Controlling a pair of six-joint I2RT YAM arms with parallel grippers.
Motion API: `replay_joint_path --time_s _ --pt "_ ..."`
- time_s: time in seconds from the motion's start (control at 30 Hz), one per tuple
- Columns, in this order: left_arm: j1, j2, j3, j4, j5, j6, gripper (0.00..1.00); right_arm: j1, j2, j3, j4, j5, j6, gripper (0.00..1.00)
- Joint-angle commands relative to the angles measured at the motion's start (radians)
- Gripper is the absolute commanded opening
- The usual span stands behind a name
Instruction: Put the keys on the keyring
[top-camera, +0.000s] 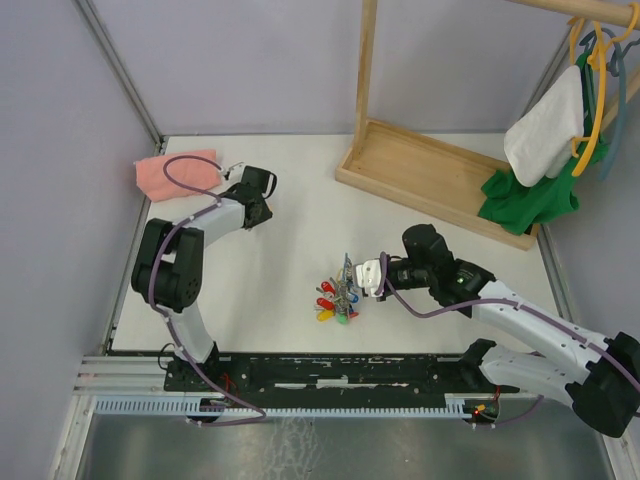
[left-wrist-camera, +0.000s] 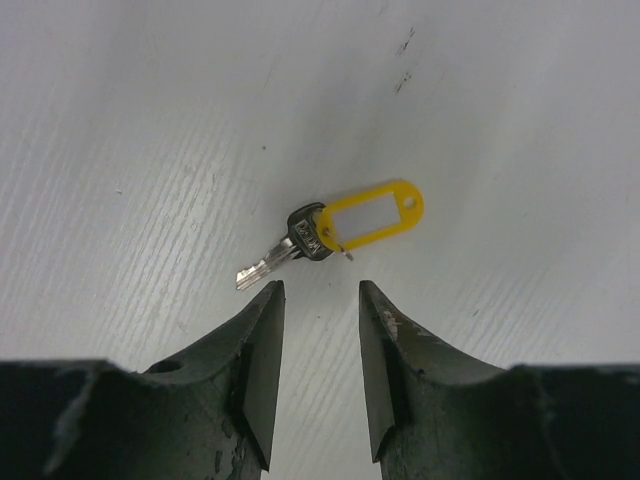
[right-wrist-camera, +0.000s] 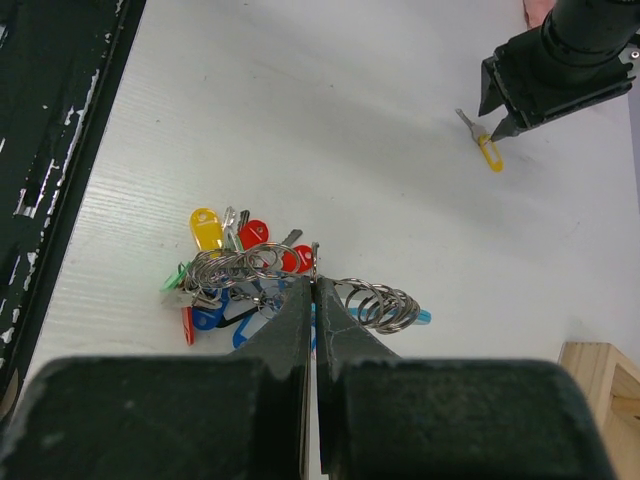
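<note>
**Left jaws apart over a tagged key, right jaws together at the keyring**

The white tabletop (top-camera: 290, 230) was seen from above. A wooden rack (top-camera: 430, 170) was placed at its far right corner, and a white garment (top-camera: 545, 130) and a green garment (top-camera: 530, 195) were hung on it. A pink cloth (top-camera: 175, 172) was laid in the far left corner.

The left gripper (left-wrist-camera: 320, 290) was held near this cloth. Its jaws were apart and nothing was between them. A key with a yellow tag (left-wrist-camera: 335, 230) was lying flat on the tabletop just beyond the fingertips and was not touched.

The keyring (right-wrist-camera: 250, 265), with its bunch of coloured keys, was found above the middle of the tabletop, closer to the near edge. The right gripper (right-wrist-camera: 312, 285) was holding it up with the jaws pressed together, the tips among the metal rings.

A yellow-headed key (right-wrist-camera: 206, 229) and a green-headed key (right-wrist-camera: 172, 281) were seen at the left side of the bunch. Whether they were on the ring could not be told.
</note>
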Motion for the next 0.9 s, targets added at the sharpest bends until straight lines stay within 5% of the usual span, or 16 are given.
replay_joint_path --time_s 0.0,0.4,0.6,0.87 --pt "0.005 0.049 0.098 -0.001 -0.033 -0.072 0.43 0.007 0.009 0.033 0.023 -0.029 -0.013 0.01" --pt "0.014 0.149 0.170 -0.045 -0.047 -0.079 0.26 0.007 0.028 0.039 0.002 -0.013 -0.024 0.01" --pt "0.015 0.164 0.178 -0.053 -0.049 -0.068 0.04 0.009 0.026 0.039 -0.002 -0.016 -0.023 0.01" --pt "0.009 -0.006 0.043 0.015 -0.022 0.018 0.03 0.015 0.014 0.020 0.054 -0.010 0.016 0.01"
